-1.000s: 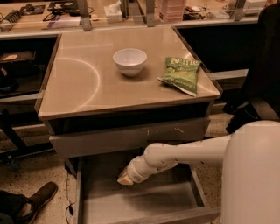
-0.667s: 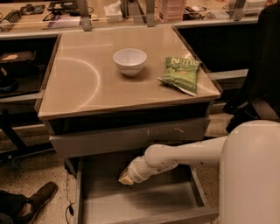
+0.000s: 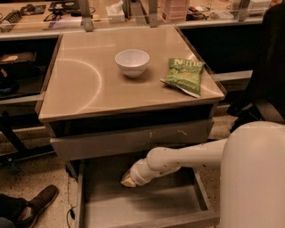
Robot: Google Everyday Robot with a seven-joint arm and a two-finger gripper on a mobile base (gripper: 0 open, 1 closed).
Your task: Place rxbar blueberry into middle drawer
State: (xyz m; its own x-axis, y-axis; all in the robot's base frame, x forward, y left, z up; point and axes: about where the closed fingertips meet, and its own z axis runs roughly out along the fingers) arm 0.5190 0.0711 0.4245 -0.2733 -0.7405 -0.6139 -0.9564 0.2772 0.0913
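I see the open plain grey metal middle drawer [image 3: 142,207] with the white arm's gripper [image 3: 129,180] low inside, placing I judge, its grip and the rxbar blueberry impossible to tell, so next: release, then lift clear of the scratched grey drawer front [image 3: 133,140].

this looks like a robotics lab or workroom, not a home. a long bench [image 3: 53,20] runs along the far side, cluttered with cables, small tools and a tissue box [image 3: 116,11], and metal posts [image 3: 85,13] rise from it. the floor [image 3: 26,173] is hard and speckled. a grey metal drawer cabinet with a tan top [image 3: 80,84] stands in the middle, with someone's shoe [image 3: 38,202] at near left. the robot's gripper [image 3: 128,180] hangs low inside the open middle drawer [image 3: 147,207].
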